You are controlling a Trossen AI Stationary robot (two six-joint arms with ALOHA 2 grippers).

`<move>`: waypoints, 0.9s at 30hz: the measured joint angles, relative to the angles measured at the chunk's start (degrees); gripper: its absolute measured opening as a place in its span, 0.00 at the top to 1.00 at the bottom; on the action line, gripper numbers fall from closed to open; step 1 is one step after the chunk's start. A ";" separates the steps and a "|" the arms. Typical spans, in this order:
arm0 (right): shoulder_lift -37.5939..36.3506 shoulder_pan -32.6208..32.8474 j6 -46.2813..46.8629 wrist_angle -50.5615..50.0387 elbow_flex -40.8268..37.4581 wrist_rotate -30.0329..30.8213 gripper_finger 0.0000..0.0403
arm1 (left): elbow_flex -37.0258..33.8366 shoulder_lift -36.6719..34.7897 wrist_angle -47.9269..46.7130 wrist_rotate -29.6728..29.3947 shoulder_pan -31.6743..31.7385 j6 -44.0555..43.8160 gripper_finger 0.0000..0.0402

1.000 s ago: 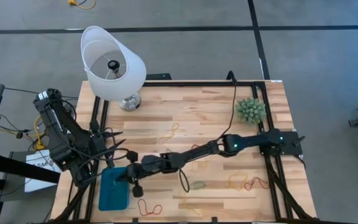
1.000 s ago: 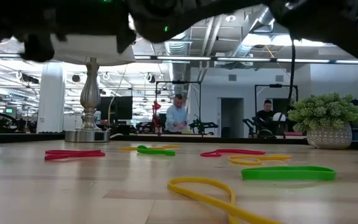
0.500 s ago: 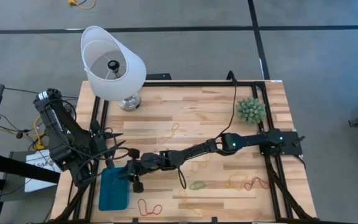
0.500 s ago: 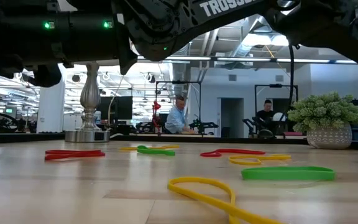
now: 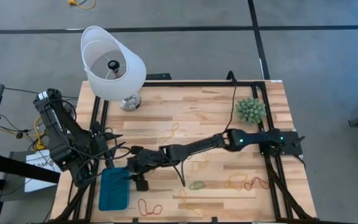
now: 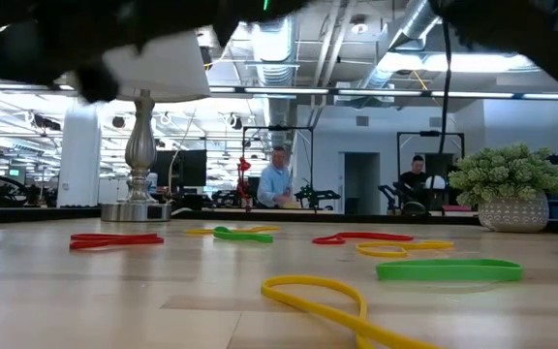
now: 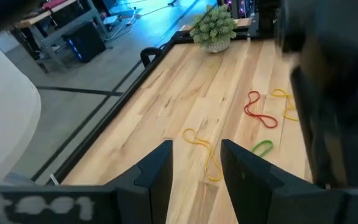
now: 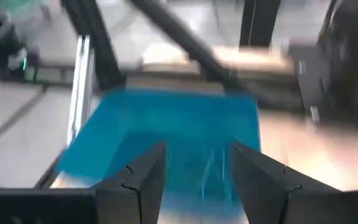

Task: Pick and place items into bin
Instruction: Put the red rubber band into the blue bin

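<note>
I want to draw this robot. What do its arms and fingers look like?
Both arms are black and made of jointed tube-like sections. The right arm has a small green light near its base, and thin black cables run beside the left arm. Each arm ends in two flat, dark fingers.

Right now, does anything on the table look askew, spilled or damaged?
Nothing stands out. The lamp and potted plant stand upright, loose rubber bands lie flat on the wood, and the teal bin sits level.
</note>
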 joint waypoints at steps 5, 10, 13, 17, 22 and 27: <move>-8.70 -0.02 2.67 -28.26 0.02 0.37 0.61 | 0.00 -0.02 -0.02 -0.02 0.00 -2.74 0.69; -17.70 1.26 3.39 -45.24 0.02 5.70 0.65 | 0.00 -0.01 -0.02 0.12 0.00 -7.72 0.69; -24.54 2.37 3.19 -55.91 0.02 9.82 0.66 | 0.00 -0.01 -0.64 2.35 0.00 -8.18 0.69; -32.86 4.33 7.92 -67.69 0.02 17.57 0.68 | 0.00 -0.02 -3.07 4.70 -0.11 -11.38 0.69; -40.55 10.65 16.73 -75.30 -1.86 34.90 0.68 | -0.05 -0.02 -2.49 4.59 -0.22 -13.11 0.69; -49.33 17.72 24.86 -74.21 -17.47 41.35 0.69 | -5.30 -0.02 10.73 5.09 0.82 -7.60 0.69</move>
